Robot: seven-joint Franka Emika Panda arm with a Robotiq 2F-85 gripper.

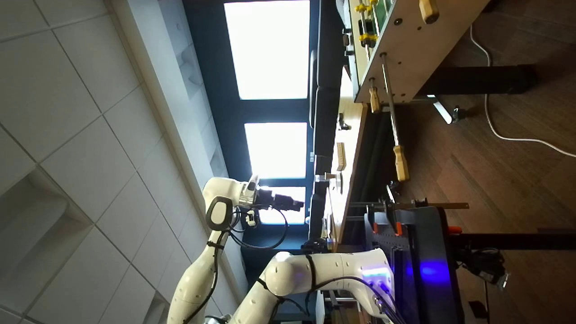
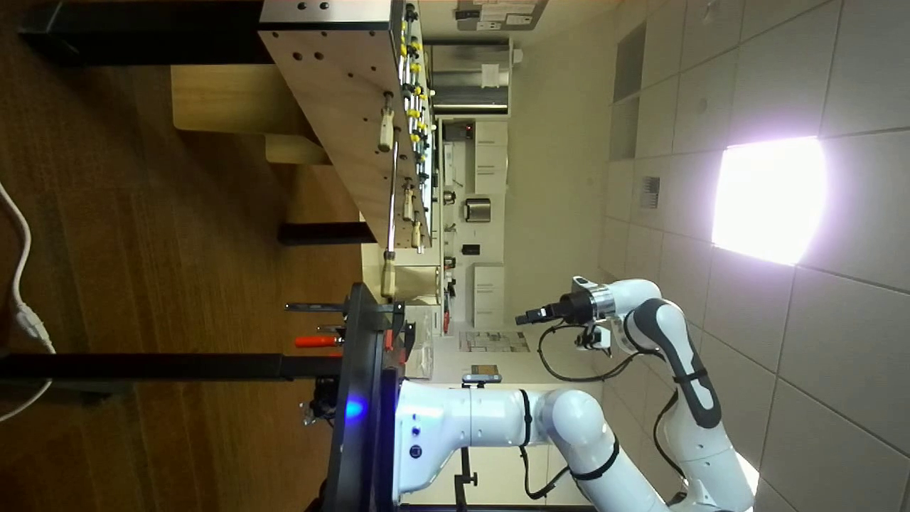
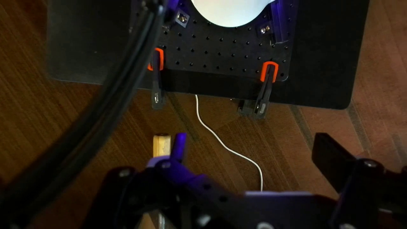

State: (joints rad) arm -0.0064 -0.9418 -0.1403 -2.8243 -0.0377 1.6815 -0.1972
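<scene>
My gripper [image 3: 250, 143] stands wide open in the wrist view, with nothing between its fingers [image 3: 332, 159]. In both exterior views, which are turned sideways, the gripper [image 1: 298, 205] hangs high in the air off the arm's end, touching nothing. Far below the jaws lie the brown floor [image 3: 279, 152] and a thin white cable [image 3: 222, 143]. A wooden handle [image 3: 162, 145] shows beside one fingertip in the wrist view, apparently well below it. That handle seems to belong to the table-football table [image 2: 355, 128], whose rods end in several wooden handles.
The arm's base stands on a black table [image 3: 327, 57] with a perforated plate [image 3: 219, 60], held by clamps [image 3: 268, 87] with orange pads. A light wooden table [image 1: 353, 130] with small objects runs below the windows. A dark cable [image 3: 105, 105] crosses the wrist view.
</scene>
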